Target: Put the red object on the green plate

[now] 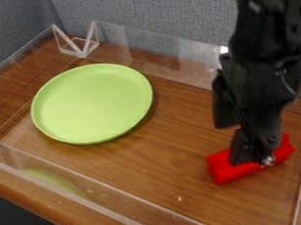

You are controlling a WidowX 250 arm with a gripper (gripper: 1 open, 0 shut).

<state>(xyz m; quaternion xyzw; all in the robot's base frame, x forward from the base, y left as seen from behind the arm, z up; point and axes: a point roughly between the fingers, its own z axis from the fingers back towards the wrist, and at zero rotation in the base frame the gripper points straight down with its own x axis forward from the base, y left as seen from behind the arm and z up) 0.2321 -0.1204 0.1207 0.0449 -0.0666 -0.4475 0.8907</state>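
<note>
Nearest the camera: clear wall (82,203) of a see-through tray, running along the front edge of the wooden table (155,134).

Just behind it, at right: red block (248,160), lying flat on the wood close to the front-right corner. Long axis slanted, low left end toward the camera, right end rising away toward the right wall. Upper face partly hidden under the arm.

On the block: black gripper (263,153), pointing straight down from a bulky black arm (264,56) that fills the upper right. One fingertip down over the block, the other spread well apart, behind and left of it, over bare wood. Neither pinching the block nor set around it; contact not readable. Block resting on the table, not raised.

Further back, at left: green plate (92,101), round, flat, slight raised rim, bare top. Well apart from the block, with open wood between them. Block's long axis not aimed at the plate, rather passing in front of it.

Farthest, back left corner: small clear wire-like stand (77,39) against the rear wall of the tray. Behind that, grey fabric backdrop (132,8).
</note>
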